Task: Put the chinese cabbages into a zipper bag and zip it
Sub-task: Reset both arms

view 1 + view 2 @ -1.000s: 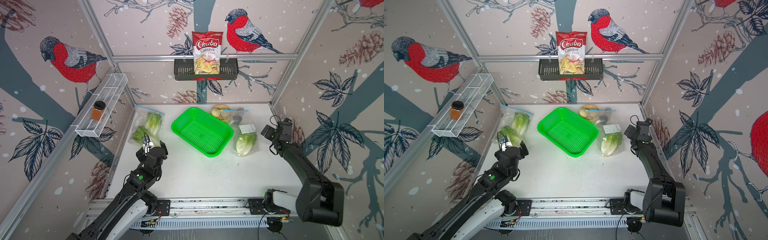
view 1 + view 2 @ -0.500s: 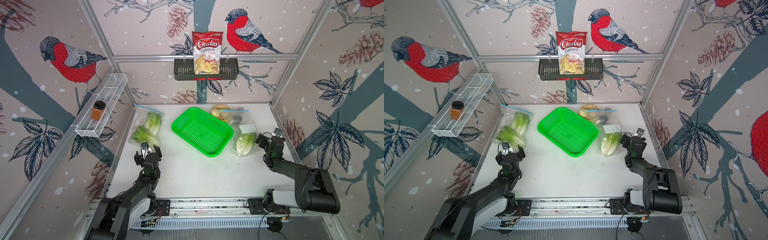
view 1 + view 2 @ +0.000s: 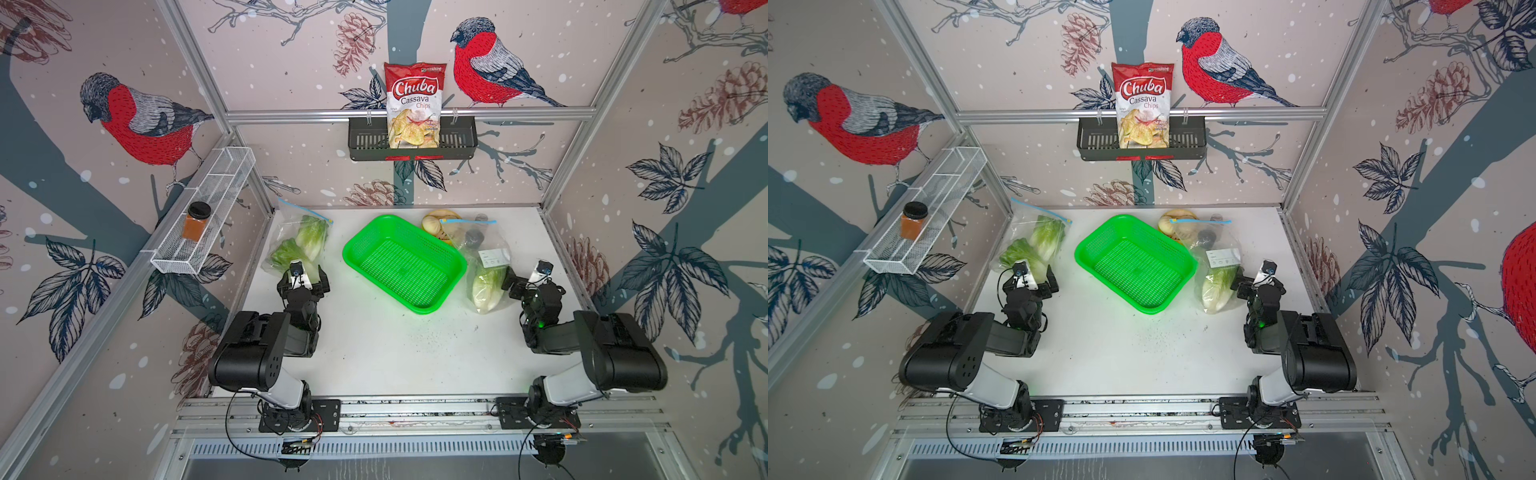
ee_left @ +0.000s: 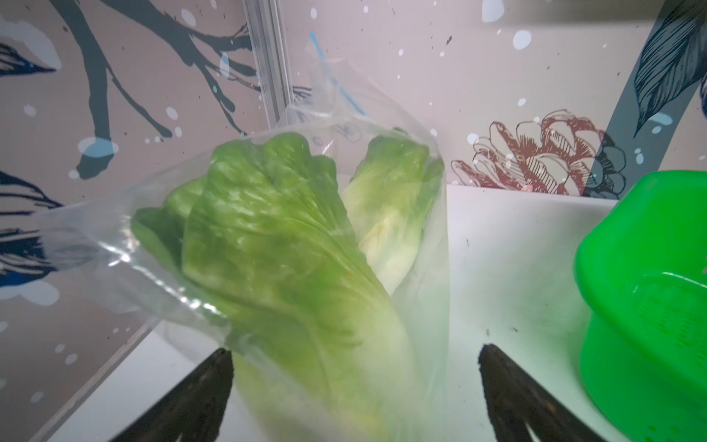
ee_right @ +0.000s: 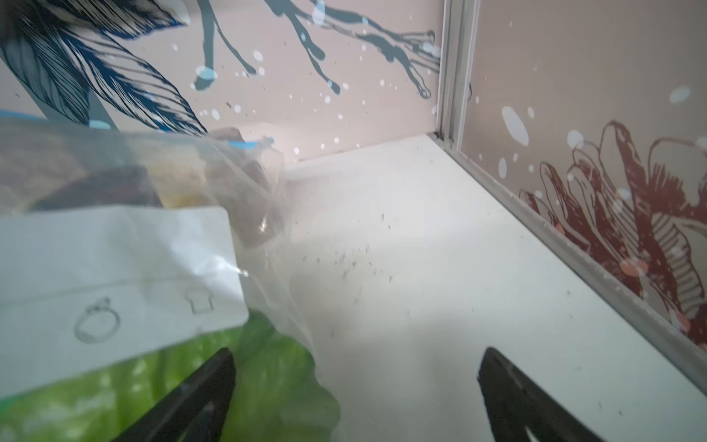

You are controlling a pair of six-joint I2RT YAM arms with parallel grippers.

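Two crinkly green cabbages (image 3: 311,237) are lying in a clear, shiny bag (image 3: 286,226) by the table's (image 3: 395,353) left edge, leafy tops pointing back. A third cabbage (image 3: 486,284) is lying in a second bag (image 3: 496,243) near the right edge, white end frontward. The left gripper (image 3: 306,277) and right gripper (image 3: 519,283) are gaping wide, holding nothing.

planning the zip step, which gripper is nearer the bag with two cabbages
Left. The left gripper has the near end of the two-cabbage bag between its open jaws; the right gripper is across the green basket.

"Chuba Cassava Chips" on chip bag (image 3: 414,106)
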